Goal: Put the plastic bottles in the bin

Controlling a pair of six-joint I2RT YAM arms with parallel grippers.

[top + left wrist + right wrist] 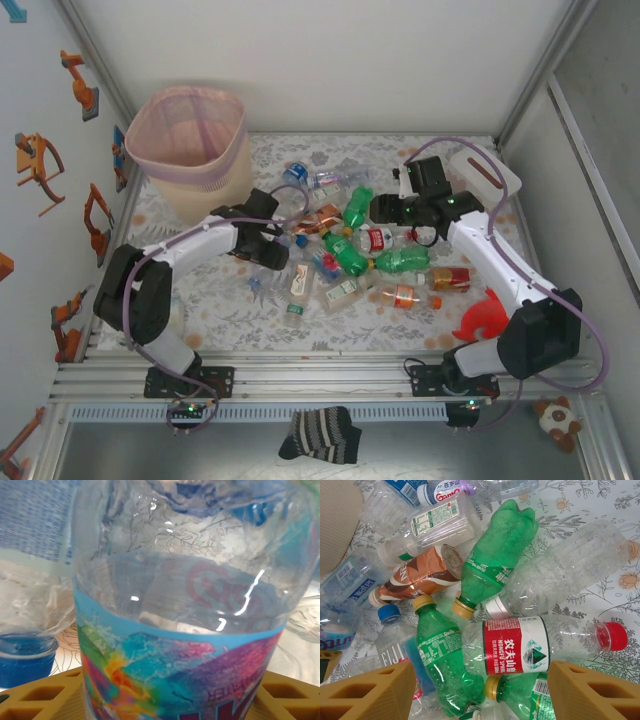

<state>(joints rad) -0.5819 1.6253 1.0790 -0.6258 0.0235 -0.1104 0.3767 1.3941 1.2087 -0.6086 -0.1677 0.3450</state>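
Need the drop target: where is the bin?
In the top view, the bin stands at the table's far left corner, left of the plastic bottles.

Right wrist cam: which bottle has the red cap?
The clear bottle with the red-and-white label, lying sideways just ahead of the right end effector. Others nearby show yellow, blue or white caps.

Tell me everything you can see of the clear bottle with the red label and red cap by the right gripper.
The red-labelled bottle is small, clear, crinkled thin plastic, seemingly empty. Its red and white wrap label carries Chinese characters and a green mountain logo; the red cap is on. It lies on its side in the pile, base against a green Sprite bottle, another bottle's yellow cap at its lower side. The right gripper hangs open over it, apparently not touching.
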